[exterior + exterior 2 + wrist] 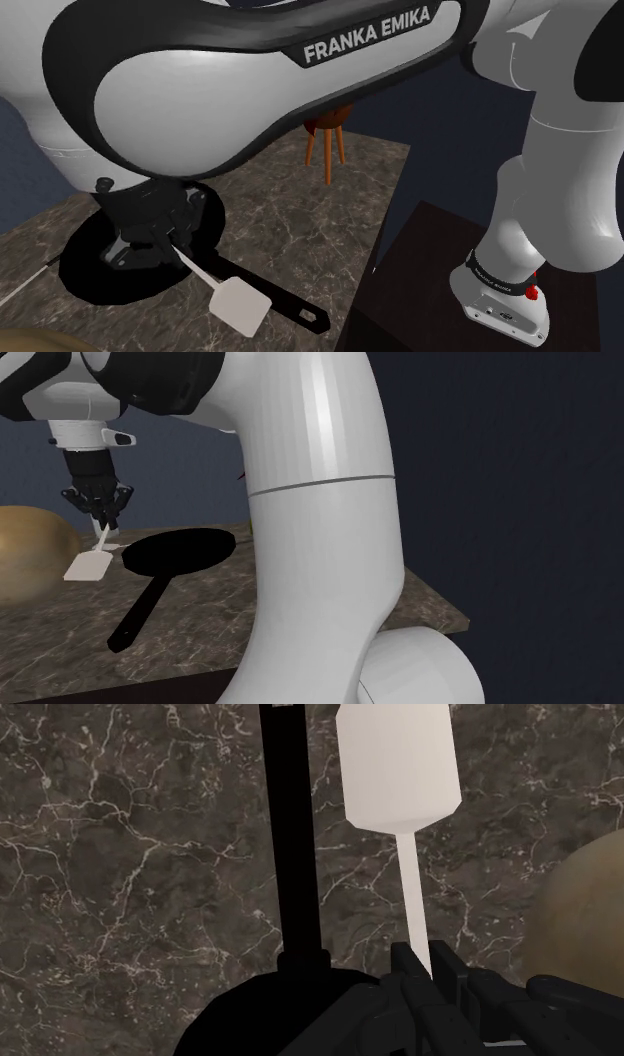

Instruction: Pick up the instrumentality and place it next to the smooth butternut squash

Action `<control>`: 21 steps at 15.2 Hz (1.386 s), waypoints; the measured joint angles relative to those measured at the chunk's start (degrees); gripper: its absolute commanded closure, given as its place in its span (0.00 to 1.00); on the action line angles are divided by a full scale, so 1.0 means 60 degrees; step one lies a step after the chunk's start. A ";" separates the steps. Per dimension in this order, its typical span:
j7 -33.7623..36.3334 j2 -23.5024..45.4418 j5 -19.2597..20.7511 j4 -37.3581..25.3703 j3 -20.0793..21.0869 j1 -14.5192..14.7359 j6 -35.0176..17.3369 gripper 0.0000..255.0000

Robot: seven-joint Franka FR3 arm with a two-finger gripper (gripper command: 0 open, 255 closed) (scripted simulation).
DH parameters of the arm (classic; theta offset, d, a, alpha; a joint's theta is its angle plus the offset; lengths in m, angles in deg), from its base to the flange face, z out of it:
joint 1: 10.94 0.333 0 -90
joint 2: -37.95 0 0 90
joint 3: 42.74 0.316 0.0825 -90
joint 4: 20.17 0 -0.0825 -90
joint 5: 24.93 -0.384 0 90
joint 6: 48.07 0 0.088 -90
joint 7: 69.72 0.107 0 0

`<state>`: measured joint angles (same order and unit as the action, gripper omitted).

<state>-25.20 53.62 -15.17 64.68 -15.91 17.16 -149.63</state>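
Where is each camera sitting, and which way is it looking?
Shoulder view: beside the stand, looking down over the marble counter; the white arm looms close above the gripper.
Second exterior view: close beside the arm, facing across the counter toward the squash; gripper at upper left.
Wrist view: on the hand, looking down along its black fingers at the white spatula they clasp.
Shared by all: the spatula and black pan.

Dark veined marble counter (pixel 325 228), wooden stool (pixel 327 126) behind, dim navy wall (pixel 500 452)

The glossy white arm (pixel 560 180) bears dark joints (pixel 90 40), "FRANKA EMIKA" lettering (pixel 367 38), a black tool (pixel 102 520) and perhaps a red mark (pixel 537 292).
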 measured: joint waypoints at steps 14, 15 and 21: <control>0.0161 0.0091 0.0109 0.1678 -0.0067 -0.0093 -0.1748 1.00; 0.0173 0.0135 0.0135 0.1755 -0.0077 -0.0093 -0.1863 1.00; 0.0286 0.0350 0.0277 0.2243 -0.0130 -0.0080 -0.2538 1.00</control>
<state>-23.48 55.72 -13.51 78.14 -16.69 16.68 -164.86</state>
